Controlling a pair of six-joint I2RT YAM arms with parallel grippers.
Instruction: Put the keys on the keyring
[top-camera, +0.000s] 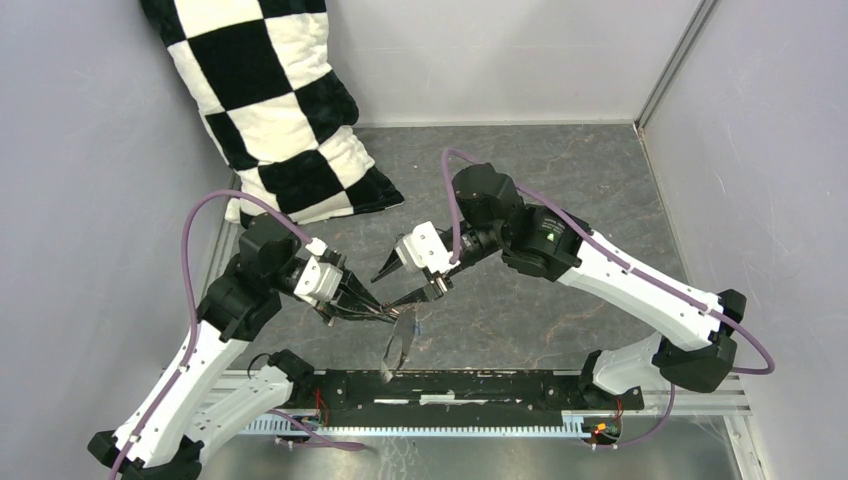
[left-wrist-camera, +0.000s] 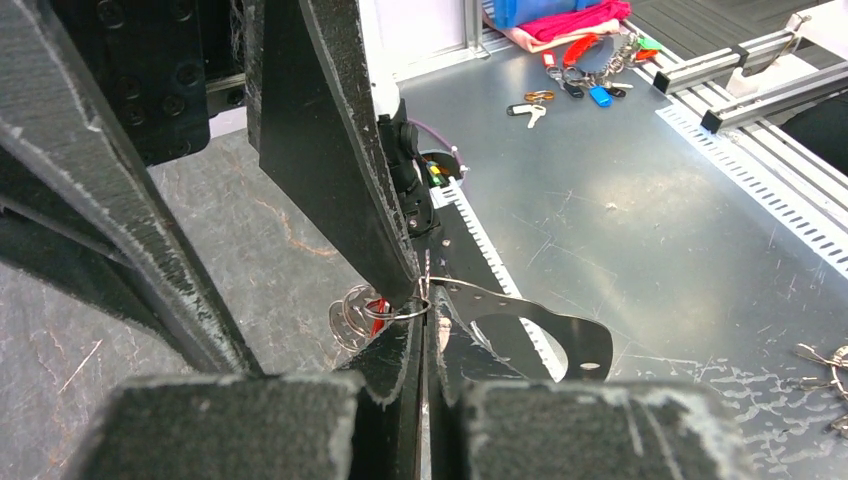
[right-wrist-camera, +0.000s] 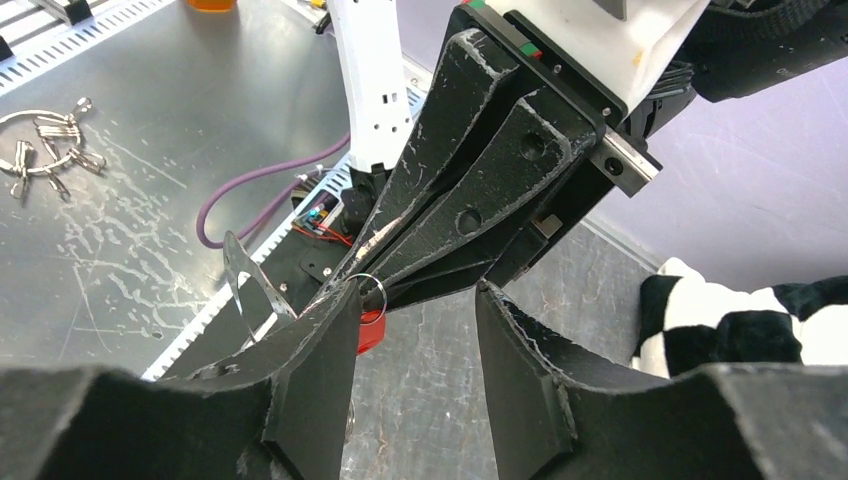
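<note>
Black-and-white checkered pillow (top-camera: 270, 110) propped in my far left corner, grey marbled mat (top-camera: 560, 180), scratched metal sheet (left-wrist-camera: 620, 200) behind me, spare tagged keys (left-wrist-camera: 585, 80), pink cloth (left-wrist-camera: 575, 20), ring of metal clips (right-wrist-camera: 52, 127)

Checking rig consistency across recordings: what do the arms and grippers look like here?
The left arm and right arm have white links, black joints and looping purple cables. The left gripper and right gripper have white bodies and black wedge fingers with scuffed pale edges.

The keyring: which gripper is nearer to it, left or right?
Left. The left gripper is shut on the top end of the keyring; the right gripper stands open just beside it.
</note>
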